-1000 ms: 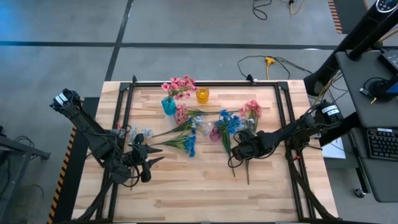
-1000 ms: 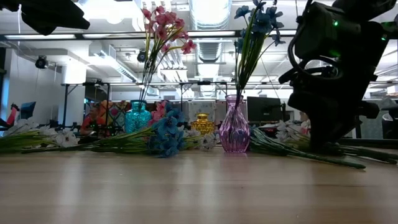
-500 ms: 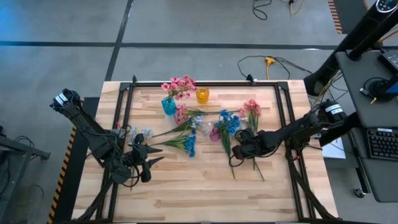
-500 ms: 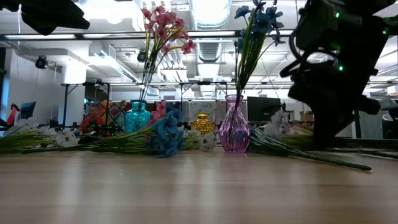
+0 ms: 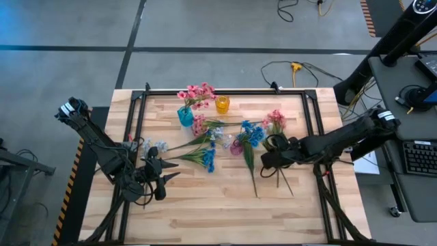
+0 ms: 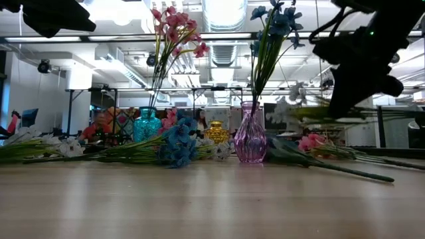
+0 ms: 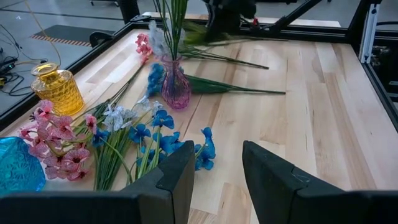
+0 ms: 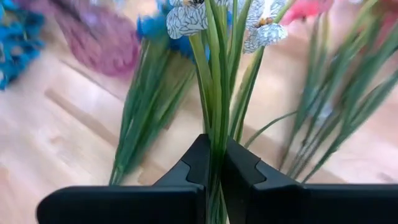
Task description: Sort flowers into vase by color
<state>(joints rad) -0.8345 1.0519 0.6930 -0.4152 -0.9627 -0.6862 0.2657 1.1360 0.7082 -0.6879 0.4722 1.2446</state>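
Around our wooden table [image 5: 225,198] lies grey floor [image 5: 205,27] with dark lines; yellow cable [image 5: 295,67] beyond the far edge, desk with keyboard [image 5: 418,157] at right.

Three small glass vases stand on the wooden table: one teal ribbed vase [image 5: 185,116], one amber faceted vase [image 5: 222,104] and one pink-purple bulbous vase [image 5: 236,147]. One spray of pink blooms on green stems [image 5: 196,93] stands in the teal vase and one spray of bright blue blooms [image 6: 273,23] stands in the pink-purple one, while none shows in the amber vase. Of the loose sprays I count two pink clusters [image 5: 275,121], two blue clusters [image 5: 208,159] and at least two pale white-lavender clusters [image 5: 151,147]; where the stems overlap an exact count cannot be told.
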